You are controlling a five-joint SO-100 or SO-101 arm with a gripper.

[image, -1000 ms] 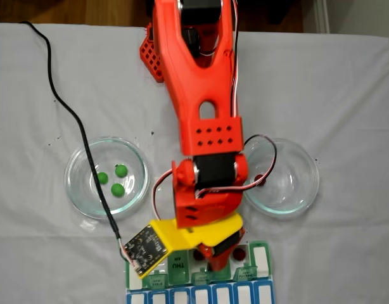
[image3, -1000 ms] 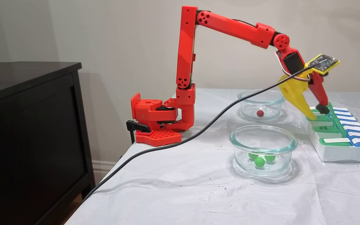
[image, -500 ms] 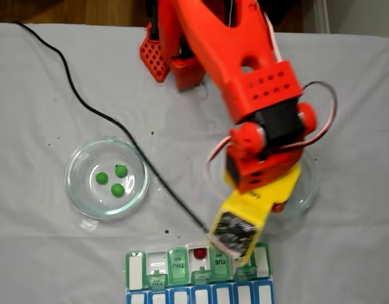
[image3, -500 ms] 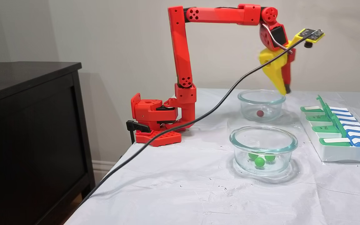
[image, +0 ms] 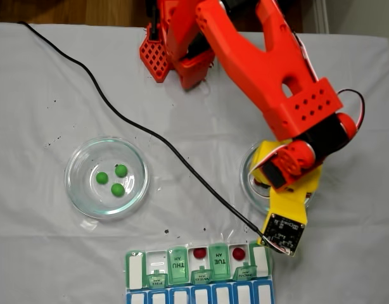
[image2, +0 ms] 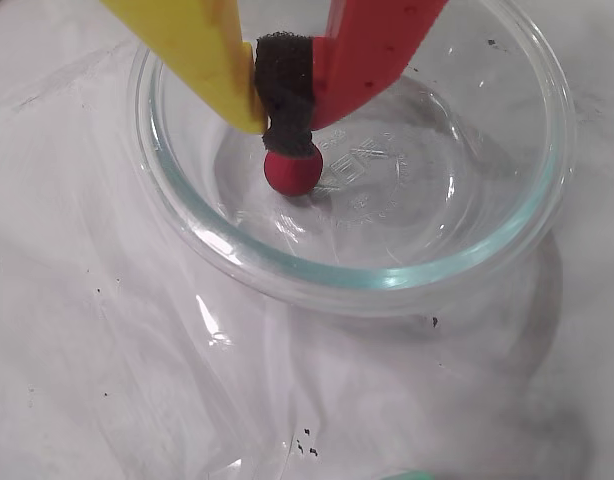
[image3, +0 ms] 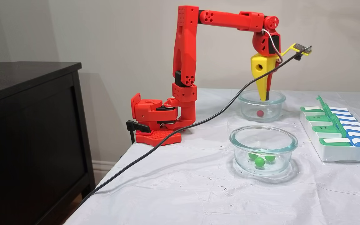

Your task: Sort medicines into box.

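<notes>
claw pointing down, jaws closed

The table wears a white cloth with creases and tiny dark specks. Two round glass dishes sit on it, well apart. One dish holds three green balls, and the other dish holds one red ball. The pill box lies near the table's edge (some green lids stand open), with two red balls in it. The red arm's base is at the far side. A black cable trails across the cloth.
</notes>
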